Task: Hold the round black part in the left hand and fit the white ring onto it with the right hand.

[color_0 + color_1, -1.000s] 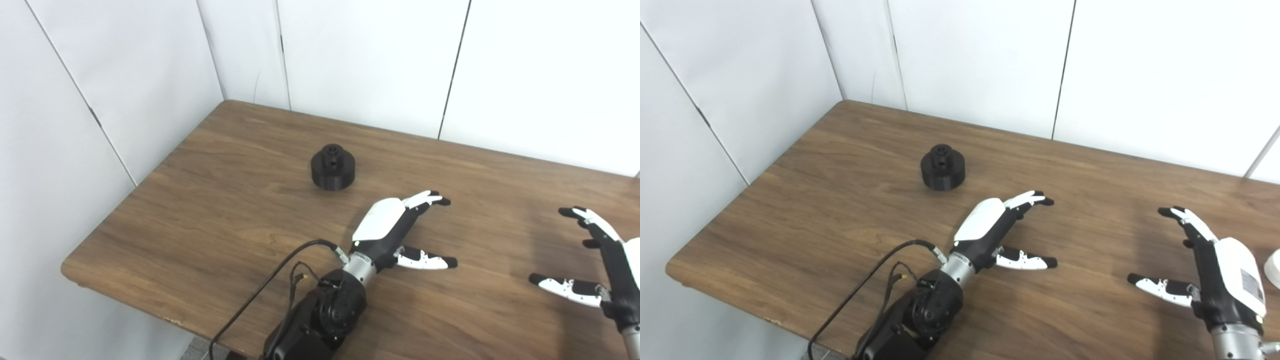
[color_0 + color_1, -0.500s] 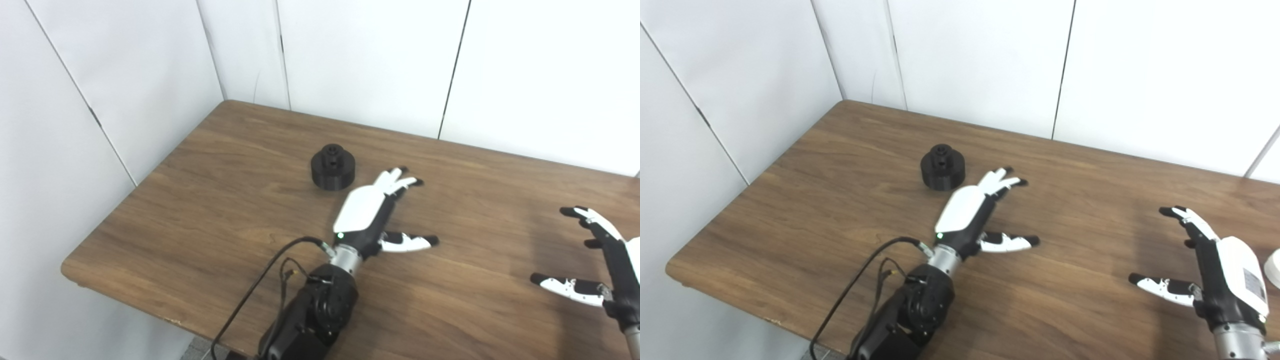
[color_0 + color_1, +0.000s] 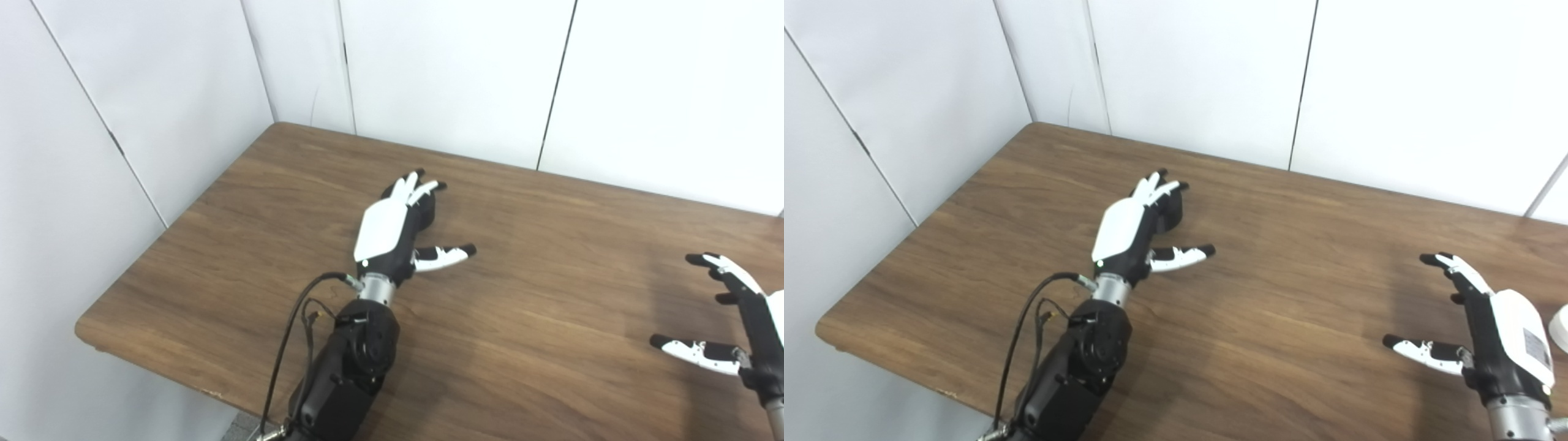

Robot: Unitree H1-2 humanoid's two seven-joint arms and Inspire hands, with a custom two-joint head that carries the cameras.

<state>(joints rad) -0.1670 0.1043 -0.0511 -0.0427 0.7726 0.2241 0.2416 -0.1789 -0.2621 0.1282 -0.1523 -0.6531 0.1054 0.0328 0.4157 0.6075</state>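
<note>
Left hand (image 3: 386, 236) over round black part (image 3: 427, 211), fingers spread, thumb out right; holds nothing. Part mostly hidden beneath it, at table's (image 3: 257, 245) far-left area. Right hand (image 3: 1488, 340) at near right, splayed, empty. White ring (image 3: 1559, 329) just right of it, cut by frame edge.

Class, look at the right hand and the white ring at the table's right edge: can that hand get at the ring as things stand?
Probably yes. The right hand is open, holds nothing, and the white ring lies just beside it with nothing between; only the ring's edge shows.
</note>
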